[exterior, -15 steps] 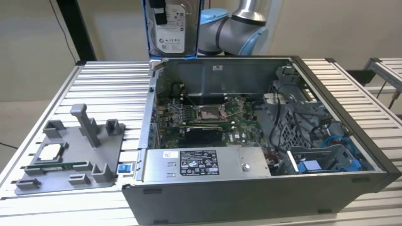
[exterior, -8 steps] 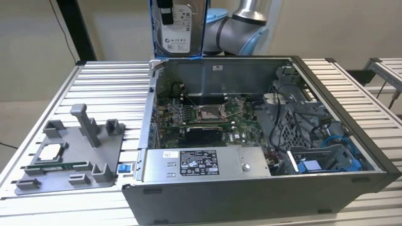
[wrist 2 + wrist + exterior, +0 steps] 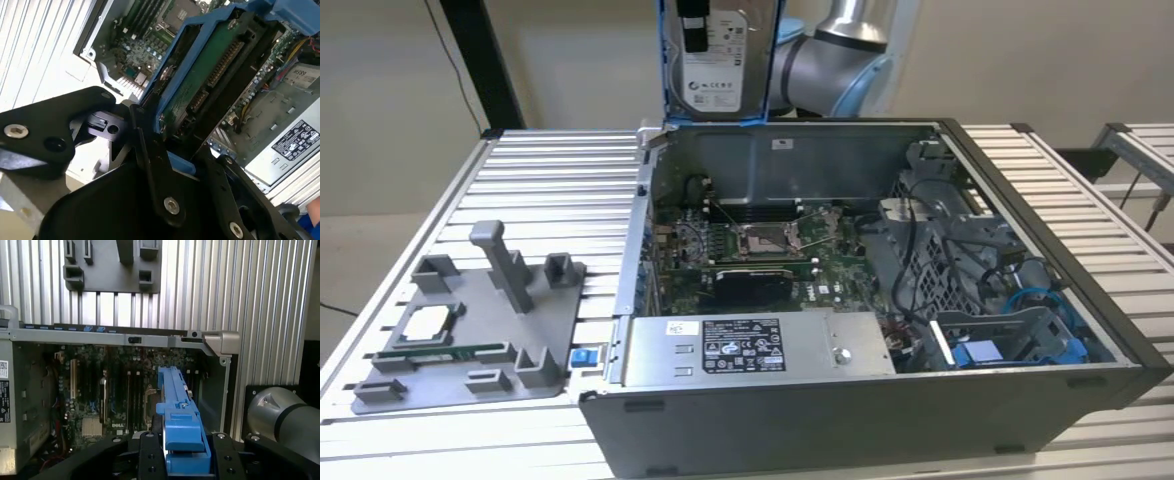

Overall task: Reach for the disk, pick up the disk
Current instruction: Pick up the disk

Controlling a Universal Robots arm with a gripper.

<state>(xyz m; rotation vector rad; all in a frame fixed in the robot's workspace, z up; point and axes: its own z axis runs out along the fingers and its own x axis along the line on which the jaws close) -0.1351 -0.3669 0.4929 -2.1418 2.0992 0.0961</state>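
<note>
**Exterior view.** Illumination is even and diffuse. The ribbed aluminium table top [image 3: 547, 170] carries no hard shadows. The interior of the open grey metal computer case [image 3: 854, 420] is darker, and its green circuit board [image 3: 680, 245] lies in soft shade. Fine detail is slightly soft throughout.

**Second wrist view.** The table top [image 3: 35, 45] is overexposed to near white. The black gripper [image 3: 170, 155], close to the lens, is dark and blurred.

**First wrist view.** Bright streaks of glare run along the table ribs [image 3: 260, 290]. The circuit board [image 3: 115, 385] is dim. The disk [image 3: 181, 425], a silver-grey metal drive in a blue plastic frame, is out of focus at its near end.
</note>
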